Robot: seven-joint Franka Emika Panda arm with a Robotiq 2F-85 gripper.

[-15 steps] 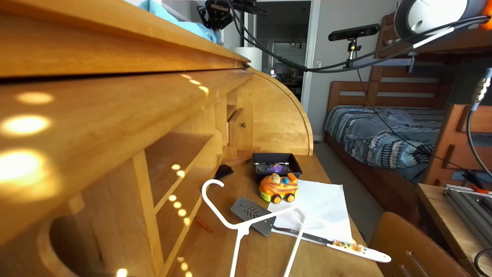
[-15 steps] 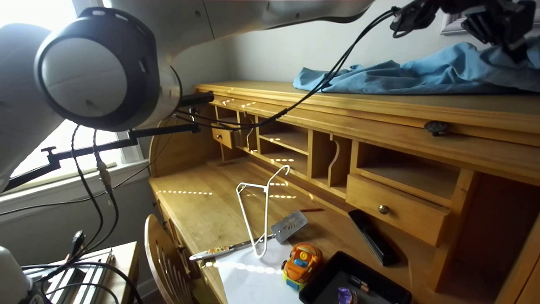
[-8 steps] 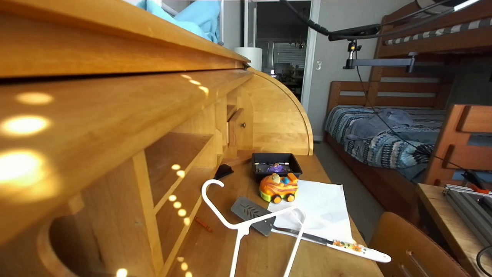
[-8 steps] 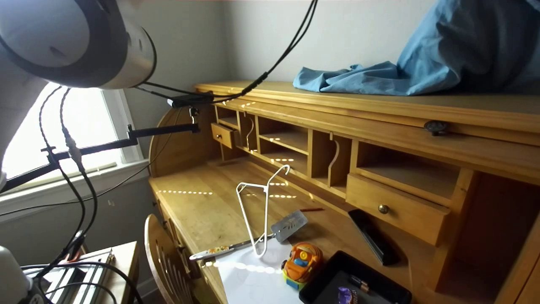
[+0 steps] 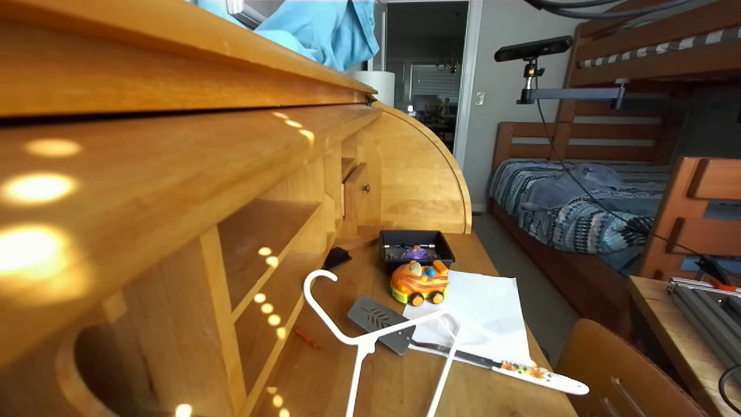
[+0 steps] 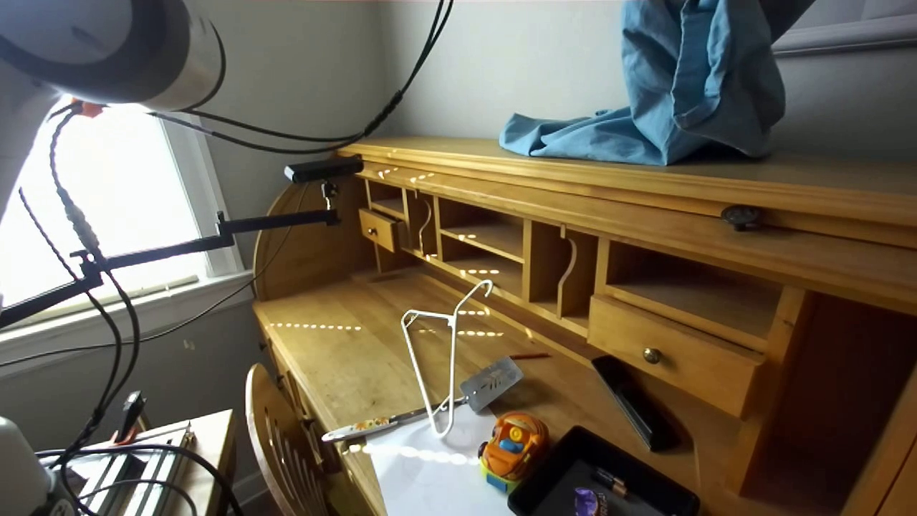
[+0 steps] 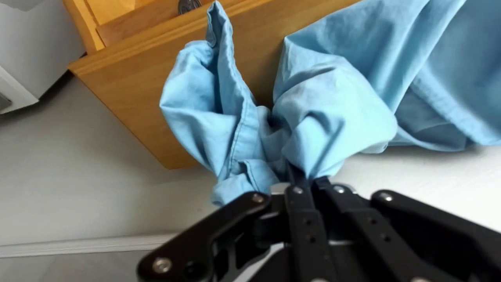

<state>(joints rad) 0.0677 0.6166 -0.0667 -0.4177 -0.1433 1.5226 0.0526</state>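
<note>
"Since the blue cloth [image 7: 340, 102] hangs partly raised, what holds it?"

"The tool [image 7: 308, 179], pinching it at six o'clock in the wrist view. Its slack [image 6: 573, 137], toward one o'clock in an exterior view, lies on the surface [image 6: 831, 178], presumably because nothing grips it."

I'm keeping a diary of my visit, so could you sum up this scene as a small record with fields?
Tool: shut on the blue cloth
Cloth state: bunched at the tool, one part lying atop the wooden desk
On the writing surface: white hanger, spatula, orange toy car, black tray, paper
Near the desk: wooden chair
</note>
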